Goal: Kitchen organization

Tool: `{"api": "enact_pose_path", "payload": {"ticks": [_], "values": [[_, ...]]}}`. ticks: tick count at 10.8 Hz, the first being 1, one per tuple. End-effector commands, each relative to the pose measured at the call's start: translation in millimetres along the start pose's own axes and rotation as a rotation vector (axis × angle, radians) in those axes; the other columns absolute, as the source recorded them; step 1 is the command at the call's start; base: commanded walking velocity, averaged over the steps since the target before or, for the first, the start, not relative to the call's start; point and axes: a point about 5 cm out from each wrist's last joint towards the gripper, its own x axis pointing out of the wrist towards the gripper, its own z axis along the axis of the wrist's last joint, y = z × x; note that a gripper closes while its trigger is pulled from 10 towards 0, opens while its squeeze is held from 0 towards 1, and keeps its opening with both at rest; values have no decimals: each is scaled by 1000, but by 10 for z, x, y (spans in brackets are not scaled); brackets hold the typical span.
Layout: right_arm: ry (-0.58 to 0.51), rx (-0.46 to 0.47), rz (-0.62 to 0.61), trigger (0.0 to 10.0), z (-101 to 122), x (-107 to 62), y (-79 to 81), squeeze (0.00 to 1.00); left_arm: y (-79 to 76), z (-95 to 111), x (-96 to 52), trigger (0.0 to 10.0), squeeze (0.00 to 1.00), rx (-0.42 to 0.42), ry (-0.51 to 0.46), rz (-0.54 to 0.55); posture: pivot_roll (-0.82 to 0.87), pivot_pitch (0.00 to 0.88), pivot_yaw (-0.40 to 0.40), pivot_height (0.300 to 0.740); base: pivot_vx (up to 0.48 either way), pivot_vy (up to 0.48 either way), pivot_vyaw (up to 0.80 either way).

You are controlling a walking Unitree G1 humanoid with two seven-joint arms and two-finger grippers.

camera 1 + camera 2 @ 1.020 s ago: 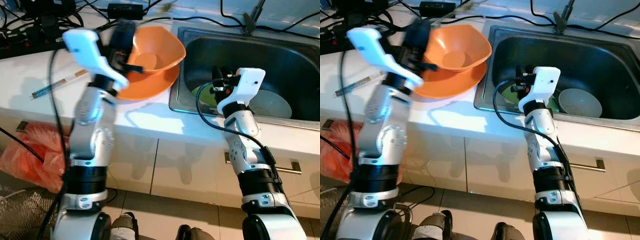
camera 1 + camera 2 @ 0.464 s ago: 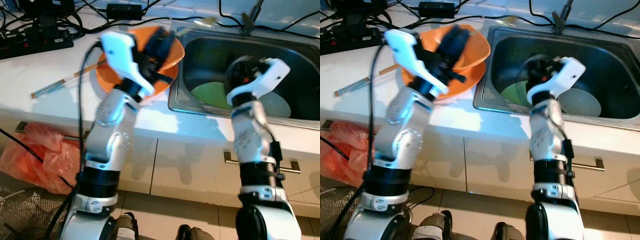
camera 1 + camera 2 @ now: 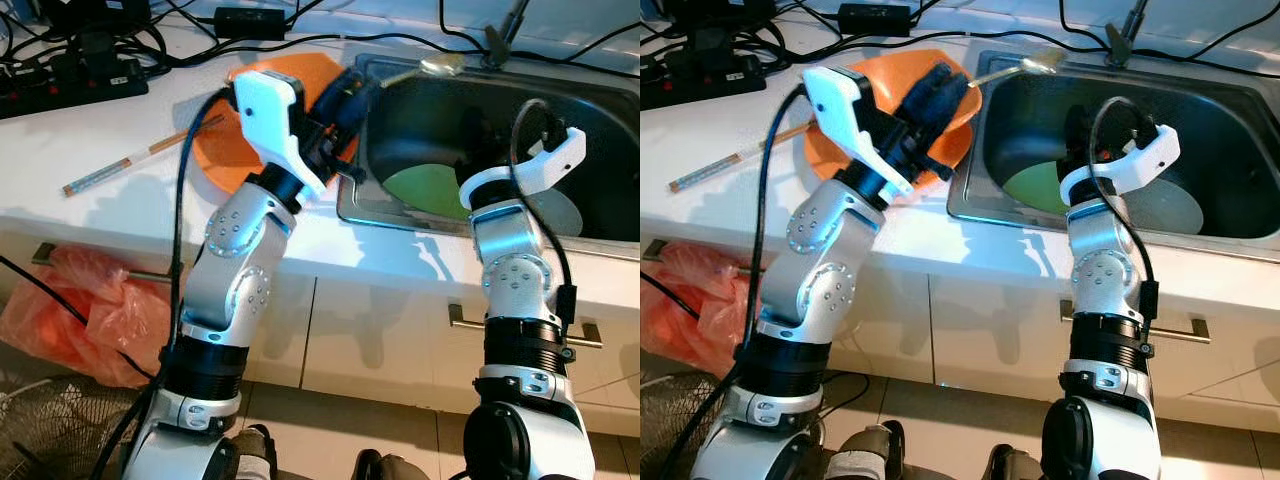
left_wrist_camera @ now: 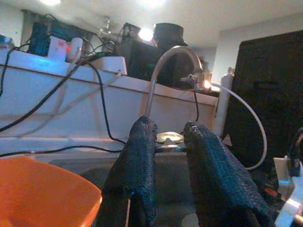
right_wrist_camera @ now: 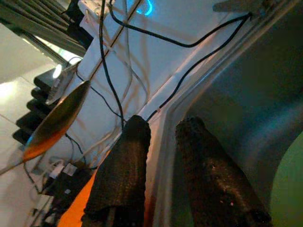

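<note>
Orange bowls (image 3: 225,150) sit stacked on the white bench (image 3: 90,205) just beside the steel sink (image 3: 600,110). The left claw (image 4: 165,142) is pinched on a metal spoon (image 3: 440,66), holding it out over the sink's rim, probably so it can drop in with the green plate (image 3: 425,190) and grey plate (image 3: 1175,212). The right claw (image 5: 163,137) hovers above the basin, fingers narrowly parted and holding nothing, likely ready to sort.

left gripper (image 3: 350,95): swung from counter to sink edge, holding spoon (image 3: 425,68) | right gripper (image 5: 161,137): rotated above sink (image 3: 600,110)
</note>
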Motion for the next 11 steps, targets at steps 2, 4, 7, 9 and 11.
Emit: {"api": "enact_pose_path", "payload": {"ticks": [2,4,7,9,11], "values": [[-6,112,13,10000,67,13,75,0,-68,14,5,10000,0,4,-3,-32,195,135,-26,740,0,0,0],[-21,287,11,10000,130,22,89,0,-73,-24,-3,10000,0,10,16,-32,194,133,-25,740,0,0,0],[-21,343,65,10000,172,5,169,0,-83,-65,5,10000,0,14,38,-35,193,142,-25,740,0,0,0],[-19,370,81,10000,183,5,206,0,-81,-87,-7,10000,0,16,49,-33,195,148,-26,740,0,0,0],[-16,374,100,10000,187,-5,234,0,-99,-118,-20,10000,0,14,68,-45,195,152,-27,740,0,0,0]]}}
